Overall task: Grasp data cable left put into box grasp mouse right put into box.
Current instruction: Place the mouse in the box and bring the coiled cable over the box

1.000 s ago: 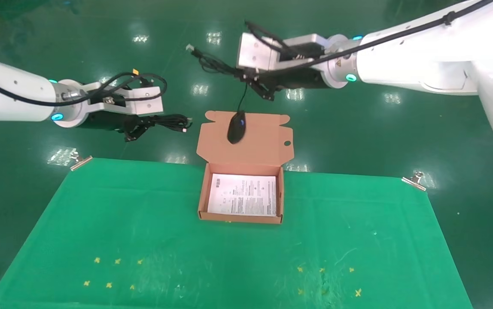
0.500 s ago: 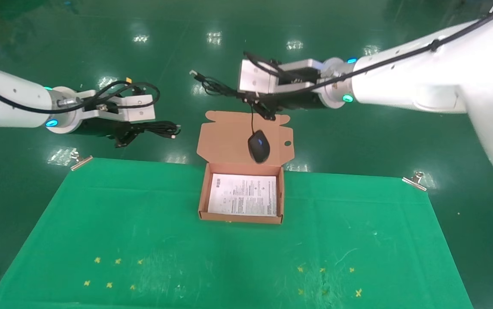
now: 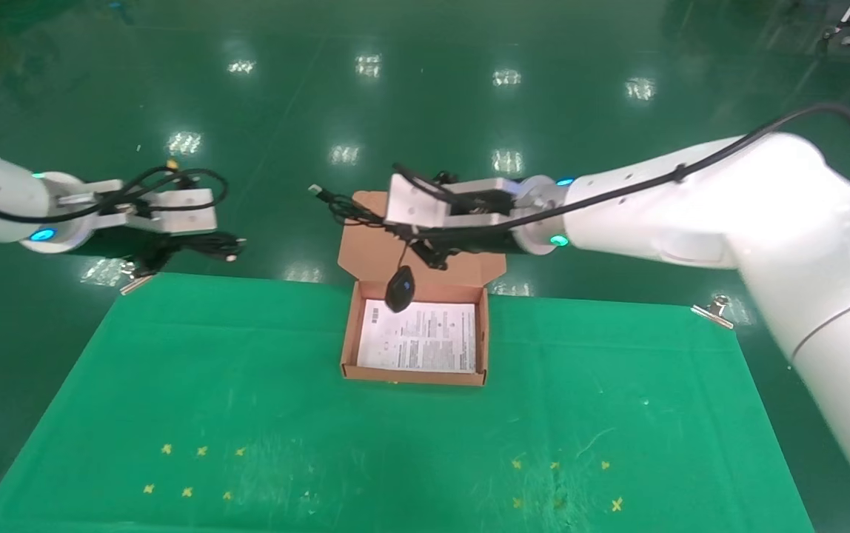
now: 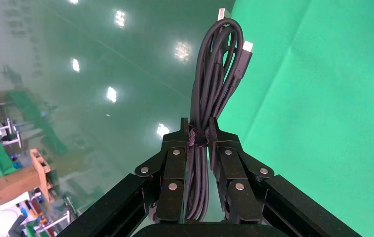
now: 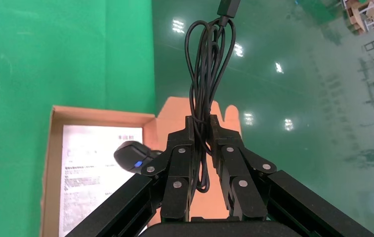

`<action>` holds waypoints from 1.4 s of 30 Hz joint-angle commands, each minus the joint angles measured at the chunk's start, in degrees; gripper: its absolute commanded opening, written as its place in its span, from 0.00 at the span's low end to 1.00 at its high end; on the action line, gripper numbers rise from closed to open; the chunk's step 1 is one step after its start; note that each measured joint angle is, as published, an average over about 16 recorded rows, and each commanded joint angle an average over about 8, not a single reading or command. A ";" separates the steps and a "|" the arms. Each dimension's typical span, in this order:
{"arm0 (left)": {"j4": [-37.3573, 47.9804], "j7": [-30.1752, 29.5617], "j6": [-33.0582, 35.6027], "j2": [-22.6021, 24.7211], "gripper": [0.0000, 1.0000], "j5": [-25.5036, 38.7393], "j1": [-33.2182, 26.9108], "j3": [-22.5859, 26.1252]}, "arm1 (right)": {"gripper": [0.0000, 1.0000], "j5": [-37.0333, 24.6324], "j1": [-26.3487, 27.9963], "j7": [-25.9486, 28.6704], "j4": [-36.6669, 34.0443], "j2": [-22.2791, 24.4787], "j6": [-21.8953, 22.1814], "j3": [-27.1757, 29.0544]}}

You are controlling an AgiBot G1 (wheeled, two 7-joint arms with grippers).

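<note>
Right claw (image 3: 425,255) is over the box's (image 3: 349,337) open lid (image 3: 366,248), at the counter's (image 3: 173,370) far edge. It's clamped on the bundled cord (image 5: 207,64) of the mouse (image 3: 400,289); in the right wrist view the fingers (image 5: 187,148) pinch the cord loops, with the USB plug sticking out past the tips. The mouse itself isn't gripped: it dangles on its cord below the claw, blue spot lit, hanging over the far left corner of the box, right at the back wall. I can't tell if it touches the white printed sheet (image 3: 425,340) or the wall. The sheet lies flat in the box tray.

Left claw (image 3: 155,259) is out past the counter's far left corner, over the green floor (image 3: 284,89), well apart from the box. It's closed on the data cable (image 4: 217,74): the left wrist view shows the coiled bundle squeezed between both fingers (image 4: 180,163), with the loop end and silver plugs projecting beyond the tips. In the head view the bundle trails from the claw toward the box side, off the counter.

A metal clip (image 3: 714,309) sits on the counter's far right corner.
</note>
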 commanded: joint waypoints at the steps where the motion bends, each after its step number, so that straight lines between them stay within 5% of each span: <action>1: -1.36 -1.86 0.99 -0.64 0.00 1.52 0.09 0.39 | 0.00 0.69 -0.66 0.68 0.74 -0.13 0.90 -1.07; 12: -6.42 -5.92 2.62 -2.05 0.00 3.50 1.22 0.63 | 0.00 8.45 -3.66 5.26 4.07 -0.31 7.32 -10.49; 25: -7.58 -6.78 2.94 -2.37 0.00 3.91 1.50 0.66 | 0.00 15.85 -7.08 11.23 -4.07 -0.10 14.03 -17.38; 26: -7.60 -6.80 2.94 -2.37 0.00 3.92 1.50 0.66 | 0.06 16.07 -7.15 11.54 -4.41 -0.11 14.07 -17.93; 34: -7.73 -6.83 3.00 -2.41 0.00 3.99 1.55 0.71 | 1.00 16.97 -7.40 14.07 -6.44 -0.18 13.20 -21.28; 42: -7.75 -6.84 3.02 -2.42 0.00 4.00 1.56 0.71 | 1.00 17.03 -7.35 14.04 -6.49 -0.20 13.06 -21.37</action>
